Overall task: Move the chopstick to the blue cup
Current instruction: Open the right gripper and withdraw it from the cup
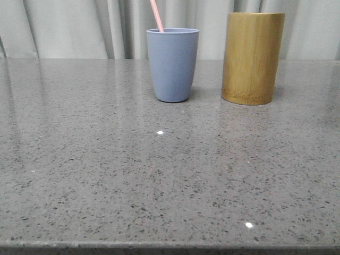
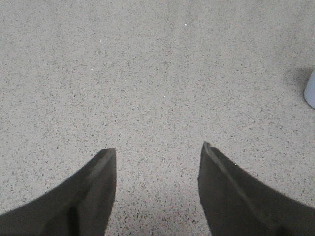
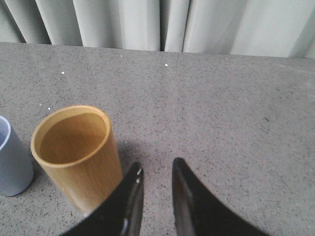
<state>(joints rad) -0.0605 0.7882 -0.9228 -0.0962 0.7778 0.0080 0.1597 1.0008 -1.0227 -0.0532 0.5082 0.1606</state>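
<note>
In the front view we see the blue cup (image 1: 172, 65) standing upright on the speckled grey desk (image 1: 159, 175), and we take it as our landmark. The chopstick (image 1: 156, 15) stands inside it, leaning toward the robot's left and running up past the rim out of the frame. The bamboo cylinder (image 1: 252, 57) stands upright near the cup on the robot's right, apart from it, taller and wider. Pale curtains (image 1: 64, 26) hang behind both. In the left wrist view we see the left gripper (image 2: 160, 150) above bare desk with its jaws spread wide and nothing between them; a sliver of the cup (image 2: 310, 88) shows at the edge, well apart from the fingers. In the right wrist view the right gripper (image 3: 156, 167) has its jaws parted by a narrow gap and holds nothing; it sits just beside the bamboo cylinder (image 3: 78, 152), whose inside looks empty, with the cup (image 3: 12, 160) on the cylinder's far side.
</note>
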